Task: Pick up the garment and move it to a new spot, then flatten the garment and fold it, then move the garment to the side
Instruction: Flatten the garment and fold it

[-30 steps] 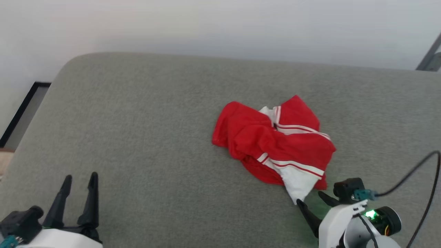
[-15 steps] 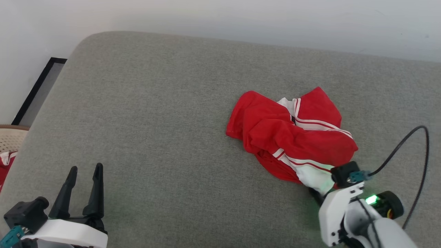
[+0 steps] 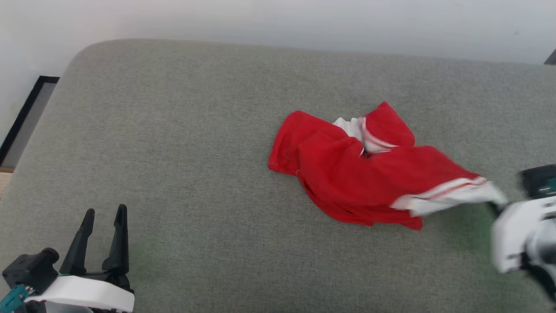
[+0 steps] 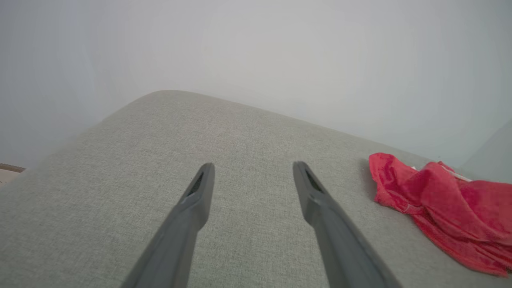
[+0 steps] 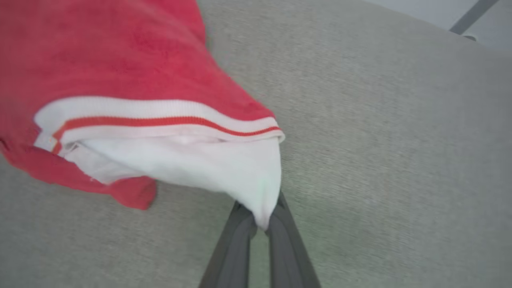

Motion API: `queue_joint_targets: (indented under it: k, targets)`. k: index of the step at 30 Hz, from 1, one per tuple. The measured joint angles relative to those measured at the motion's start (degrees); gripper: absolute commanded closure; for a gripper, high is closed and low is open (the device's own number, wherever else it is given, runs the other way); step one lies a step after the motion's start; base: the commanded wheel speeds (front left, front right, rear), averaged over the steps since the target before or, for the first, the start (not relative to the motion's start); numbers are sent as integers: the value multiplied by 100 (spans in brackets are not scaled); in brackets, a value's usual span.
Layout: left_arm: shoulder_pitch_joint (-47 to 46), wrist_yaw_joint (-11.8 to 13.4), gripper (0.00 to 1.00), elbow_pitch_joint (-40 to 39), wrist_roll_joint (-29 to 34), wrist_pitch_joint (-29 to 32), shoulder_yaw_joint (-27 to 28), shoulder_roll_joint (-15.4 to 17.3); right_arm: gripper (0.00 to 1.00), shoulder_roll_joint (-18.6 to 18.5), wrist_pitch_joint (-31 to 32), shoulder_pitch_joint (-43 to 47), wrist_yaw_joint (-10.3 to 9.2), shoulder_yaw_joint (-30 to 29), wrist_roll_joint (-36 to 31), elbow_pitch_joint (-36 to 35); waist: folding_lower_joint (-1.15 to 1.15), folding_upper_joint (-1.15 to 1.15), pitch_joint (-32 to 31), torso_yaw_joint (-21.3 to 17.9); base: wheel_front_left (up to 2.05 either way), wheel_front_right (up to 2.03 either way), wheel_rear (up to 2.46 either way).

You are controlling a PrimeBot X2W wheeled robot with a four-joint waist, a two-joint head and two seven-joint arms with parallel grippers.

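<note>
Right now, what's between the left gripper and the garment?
Only bare grey cushion between the open left gripper and the garment; the head view and left wrist view both show it.

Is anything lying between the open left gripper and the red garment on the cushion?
Nothing visible: bare grey cushion is all that separates the left gripper from the garment. The right gripper is shut on its white sleeve end.

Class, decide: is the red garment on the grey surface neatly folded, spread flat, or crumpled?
Crumpled. The garment lies bunched in overlapping folds, with one white sleeve end pinched by the right gripper.
</note>
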Motion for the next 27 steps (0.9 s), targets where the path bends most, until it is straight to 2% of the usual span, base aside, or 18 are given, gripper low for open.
queue_joint_targets:
  k: [7, 14, 15, 16, 17, 18, 19, 27]
  targets:
    - [-235, -9, 0, 68, 35, 0, -93, -32, 100, -449, 280, -192, -1, -772, -137, 423, 0, 0, 200, -41, 0, 0, 0]
    - [-442, -21, 0, 169, 64, -1, -192, -32, 100, -302, 389, -535, 0, -762, 16, 1412, 0, 0, 397, -8, 0, 0, 0]
    - [-478, -21, 0, 181, 64, -1, -212, -21, 92, -290, 379, -625, -1, -714, 68, 1515, 0, 0, 420, -11, 0, 0, 0]
    - [-507, -22, 0, 193, 65, 0, -265, 2, 74, -275, 383, -720, -1, -699, 113, 1605, 0, 0, 439, -19, 0, 0, 0]
    - [-537, -23, 0, 221, 64, 0, -322, 26, 42, -270, 383, -791, -1, -657, 126, 1669, 0, 0, 455, -30, 0, 0, 0]
    - [-576, -26, 0, 242, 40, 0, -375, 54, 42, -258, 398, -851, -1, -627, 164, 1708, 0, 0, 468, -47, 0, 0, 0]
    - [-612, -26, 0, 254, -3, 10, -434, 91, 0, -249, 450, -895, -3, -588, 232, 1729, 0, 0, 474, -69, 0, 0, 0]
    - [-1087, -26, 0, 98, -285, 572, -836, 573, 0, -212, 339, -847, 0, -474, 537, 1346, 0, 0, 441, -332, 0, 0, 0]
